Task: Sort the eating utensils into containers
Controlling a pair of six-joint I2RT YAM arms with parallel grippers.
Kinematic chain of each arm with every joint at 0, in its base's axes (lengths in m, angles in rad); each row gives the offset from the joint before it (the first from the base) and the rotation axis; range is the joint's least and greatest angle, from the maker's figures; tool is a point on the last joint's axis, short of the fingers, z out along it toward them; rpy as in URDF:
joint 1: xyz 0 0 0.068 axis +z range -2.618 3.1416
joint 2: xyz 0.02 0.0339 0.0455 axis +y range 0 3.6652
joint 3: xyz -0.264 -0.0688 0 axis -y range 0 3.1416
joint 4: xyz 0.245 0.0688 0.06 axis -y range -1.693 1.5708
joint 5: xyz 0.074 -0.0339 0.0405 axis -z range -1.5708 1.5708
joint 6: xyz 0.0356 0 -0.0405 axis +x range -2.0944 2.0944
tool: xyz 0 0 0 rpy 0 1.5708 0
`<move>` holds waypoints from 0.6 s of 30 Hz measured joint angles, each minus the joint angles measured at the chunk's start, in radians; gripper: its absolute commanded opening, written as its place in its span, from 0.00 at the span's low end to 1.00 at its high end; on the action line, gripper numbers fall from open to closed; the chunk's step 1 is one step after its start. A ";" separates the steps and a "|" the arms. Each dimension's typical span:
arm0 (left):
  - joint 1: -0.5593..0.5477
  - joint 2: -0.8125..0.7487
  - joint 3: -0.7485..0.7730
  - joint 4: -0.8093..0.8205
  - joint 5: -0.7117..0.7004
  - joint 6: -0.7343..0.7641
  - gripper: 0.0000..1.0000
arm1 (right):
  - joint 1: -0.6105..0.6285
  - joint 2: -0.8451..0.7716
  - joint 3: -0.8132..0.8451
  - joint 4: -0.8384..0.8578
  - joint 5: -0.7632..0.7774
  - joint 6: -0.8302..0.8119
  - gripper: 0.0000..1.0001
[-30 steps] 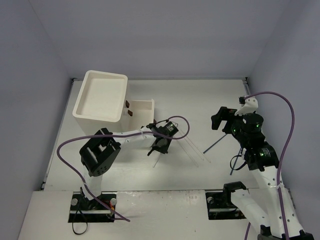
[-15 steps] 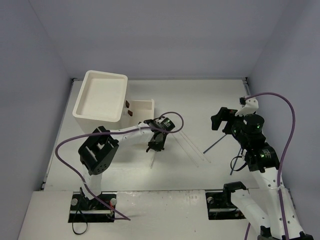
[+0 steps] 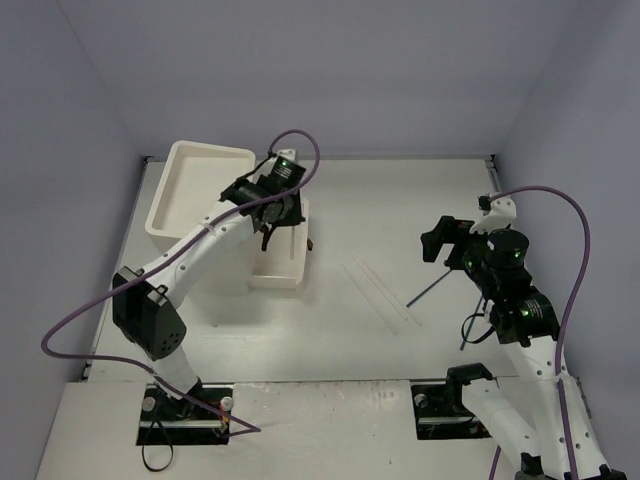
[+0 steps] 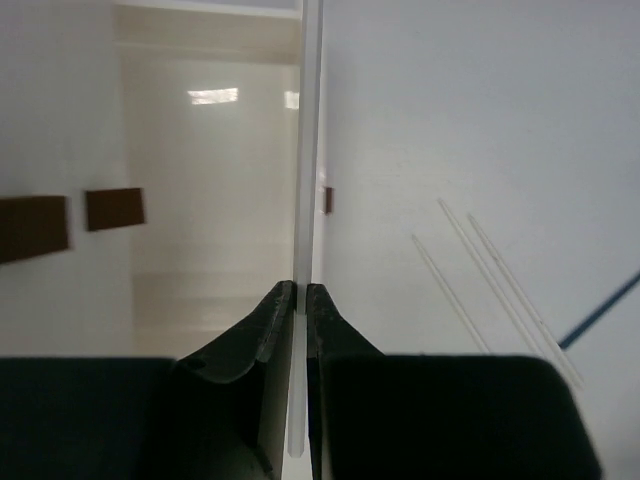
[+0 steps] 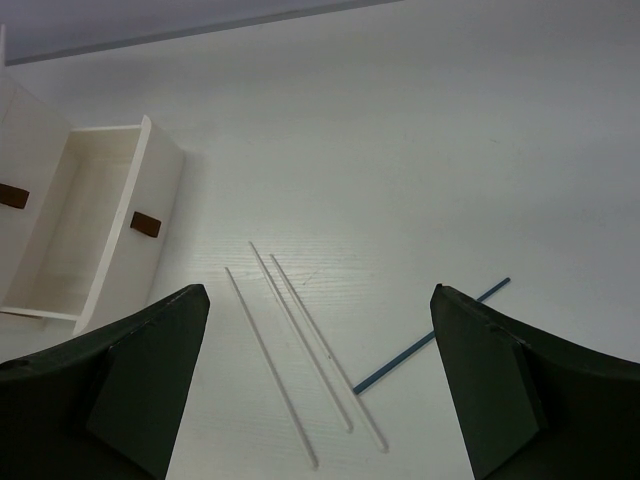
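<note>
My left gripper (image 3: pixel 270 214) hovers over the open drawer (image 3: pixel 276 272) of the white cabinet (image 3: pixel 200 190), shut on a clear-white chopstick (image 4: pixel 306 150). The stick runs straight ahead from the left gripper (image 4: pixel 300 290), along the drawer's right wall. Three more clear chopsticks (image 5: pixel 300 335) lie side by side on the table (image 3: pixel 380 295), a dark blue chopstick (image 5: pixel 430 335) just right of them (image 3: pixel 432 288). My right gripper (image 5: pixel 318 290) hangs open above these sticks, holding nothing (image 3: pixel 442 240).
The open drawer (image 5: pixel 150 180) has a brown knob (image 5: pixel 145 224) on its front. Two closed drawers show brown knobs (image 4: pixel 113 207) on the cabinet face. The cabinet's rimmed top (image 3: pixel 170 180) stands at the back left. Walls close the table at back and sides.
My left arm has swung from the table's middle up and left to above the open drawer, carrying the clear chopstick. The right arm has stayed put.
</note>
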 measured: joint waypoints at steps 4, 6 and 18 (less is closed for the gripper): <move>0.092 0.057 0.022 -0.007 -0.033 0.003 0.00 | 0.000 0.000 -0.002 0.000 -0.004 0.000 0.91; 0.117 0.101 0.023 -0.007 -0.043 0.003 0.00 | 0.000 0.000 -0.004 -0.001 -0.007 0.000 0.91; 0.126 0.221 -0.018 0.016 -0.059 -0.016 0.00 | 0.000 -0.009 -0.023 -0.027 -0.018 0.000 0.91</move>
